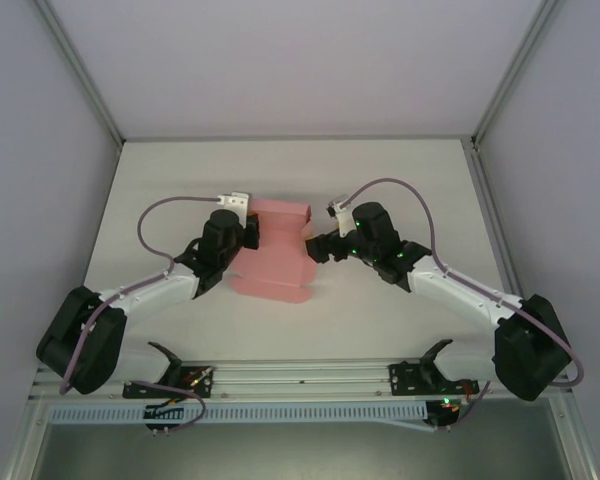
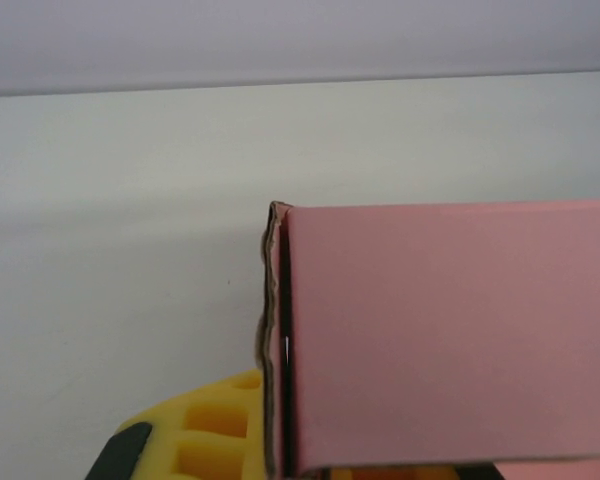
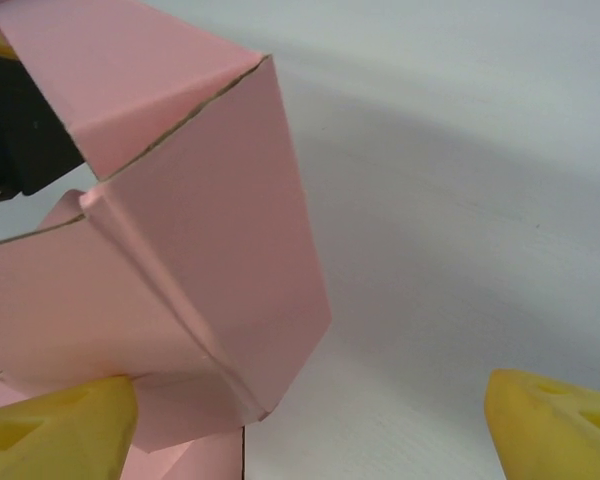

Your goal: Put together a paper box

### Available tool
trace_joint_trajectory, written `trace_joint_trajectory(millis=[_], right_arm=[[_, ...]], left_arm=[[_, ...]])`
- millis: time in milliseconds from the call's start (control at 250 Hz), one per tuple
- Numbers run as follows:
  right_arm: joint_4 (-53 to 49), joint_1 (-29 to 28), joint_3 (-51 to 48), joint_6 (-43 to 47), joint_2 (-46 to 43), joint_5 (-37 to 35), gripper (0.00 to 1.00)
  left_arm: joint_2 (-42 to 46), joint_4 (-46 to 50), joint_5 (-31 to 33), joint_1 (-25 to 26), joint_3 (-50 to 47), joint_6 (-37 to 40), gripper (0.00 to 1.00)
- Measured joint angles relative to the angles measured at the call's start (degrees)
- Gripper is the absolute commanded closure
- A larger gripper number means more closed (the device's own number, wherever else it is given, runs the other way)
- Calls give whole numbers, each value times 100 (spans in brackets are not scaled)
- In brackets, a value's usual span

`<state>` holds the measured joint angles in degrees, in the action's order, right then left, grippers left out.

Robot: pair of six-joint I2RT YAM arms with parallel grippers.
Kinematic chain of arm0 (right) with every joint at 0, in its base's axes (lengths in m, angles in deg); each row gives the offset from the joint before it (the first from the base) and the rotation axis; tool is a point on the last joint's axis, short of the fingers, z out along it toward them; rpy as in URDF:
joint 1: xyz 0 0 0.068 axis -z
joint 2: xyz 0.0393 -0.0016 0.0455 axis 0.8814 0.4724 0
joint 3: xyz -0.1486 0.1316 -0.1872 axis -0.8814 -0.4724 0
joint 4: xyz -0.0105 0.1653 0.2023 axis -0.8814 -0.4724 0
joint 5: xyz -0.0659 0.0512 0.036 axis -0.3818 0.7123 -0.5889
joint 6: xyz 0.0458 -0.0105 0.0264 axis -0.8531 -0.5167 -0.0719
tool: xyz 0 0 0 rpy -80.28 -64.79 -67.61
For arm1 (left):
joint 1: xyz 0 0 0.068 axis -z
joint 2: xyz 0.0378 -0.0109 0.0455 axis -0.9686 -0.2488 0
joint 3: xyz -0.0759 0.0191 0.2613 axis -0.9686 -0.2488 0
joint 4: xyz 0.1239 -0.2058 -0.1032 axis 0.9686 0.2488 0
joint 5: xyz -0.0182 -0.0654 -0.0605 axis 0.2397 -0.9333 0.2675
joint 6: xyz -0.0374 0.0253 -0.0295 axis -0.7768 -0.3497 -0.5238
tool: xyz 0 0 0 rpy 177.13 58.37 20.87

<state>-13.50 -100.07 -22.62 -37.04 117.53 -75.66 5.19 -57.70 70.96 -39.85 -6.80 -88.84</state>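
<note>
**Yellow pads (image 3: 50, 425) wide, paper box (image 1: 278, 250) half up**

Yellow pads belong to our right gripper (image 3: 305, 430). They stand wide apart, one right by the paper box's near flap, the other well off to the box's right over bare bench (image 1: 400, 180). On the box's left side, our left gripper (image 1: 250, 233) looks pinched together on a wall panel.

The box sits on the bench between both grippers, partly raised, flaps loose. We reckon it's feather-light thin card: springy at the creases, easy to crush or send sliding. Best to take panel edges close to a fold, not mid-flap.
</note>
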Motion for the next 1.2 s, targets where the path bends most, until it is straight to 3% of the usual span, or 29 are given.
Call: trace_joint_trajectory(millis=[291, 503, 687, 946, 1202], right_arm=[[81, 0, 483, 42, 833, 210, 27], [332, -162, 782, -136, 1303, -319, 68], [236, -529, 1060, -302, 1543, -2090, 92], [-693, -1010, 1947, -1215, 2129, -4363, 94], [-1462, -1047, 2273, -1928, 2227, -4752, 90]], left_arm=[[-39, -2, -219, 0, 0, -2, 100], [-109, 42, -247, -2, 59, -61, 100], [-120, 286, -118, 33, 210, -131, 100], [-205, 704, 348, 221, 570, -619, 100], [-269, 1279, 334, 262, 909, -960, 100]])
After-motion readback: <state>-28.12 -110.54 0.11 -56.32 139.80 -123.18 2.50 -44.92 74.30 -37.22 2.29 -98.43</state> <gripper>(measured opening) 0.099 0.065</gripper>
